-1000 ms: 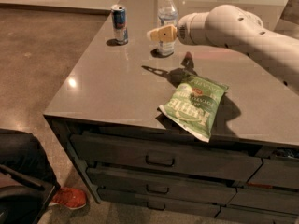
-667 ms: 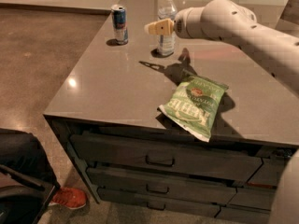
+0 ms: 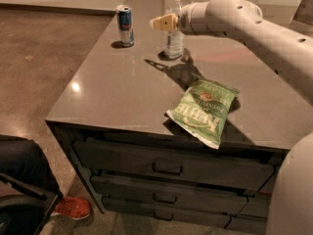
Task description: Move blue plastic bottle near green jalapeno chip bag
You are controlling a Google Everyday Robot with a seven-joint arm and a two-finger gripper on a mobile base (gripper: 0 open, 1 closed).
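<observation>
The blue plastic bottle (image 3: pixel 174 35) stands upright at the back of the grey cabinet top (image 3: pixel 117 92), clear with a white cap and pale label. The green jalapeno chip bag (image 3: pixel 204 110) lies flat near the front edge, white "KETTLE" lettering up, well in front of the bottle. My gripper (image 3: pixel 163 22) hangs at the bottle's upper half, reaching across it and pointing left. My white arm (image 3: pixel 244 21) reaches in from the right. I cannot tell whether the gripper touches the bottle.
A short blue-and-silver drink can (image 3: pixel 125 25) stands at the back left of the top. Drawers (image 3: pixel 168 168) fill the cabinet front. A dark chair (image 3: pixel 19 190) and a red shoe (image 3: pixel 73 208) are on the floor at lower left.
My gripper has shifted slightly left at the bottle. The bottle, the can and the chip bag have stayed in place.
</observation>
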